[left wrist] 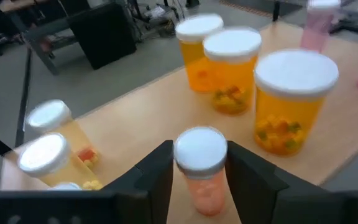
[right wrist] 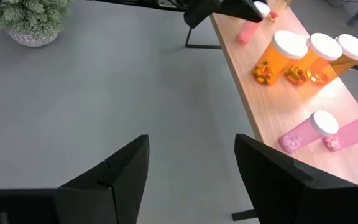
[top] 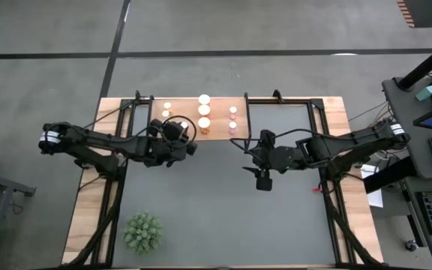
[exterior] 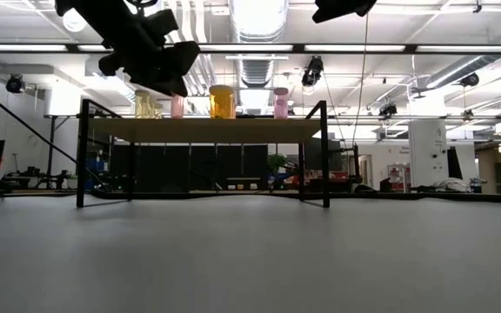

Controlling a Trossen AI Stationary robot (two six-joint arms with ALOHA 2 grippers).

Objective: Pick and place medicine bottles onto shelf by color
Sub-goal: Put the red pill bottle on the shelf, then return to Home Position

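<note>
Placement step: left end effector (left wrist: 201,171) opening around a small pink bottle (left wrist: 201,165) on the shelf (left wrist: 142,124), near the three orange bottles (left wrist: 247,81). The bottle stands straight, the long axis vertical (white cap up), beside the three orange bottles. Right end effector (right wrist: 188,171) hanging released over the surface (right wrist: 104,93), beside the shelf.
</note>
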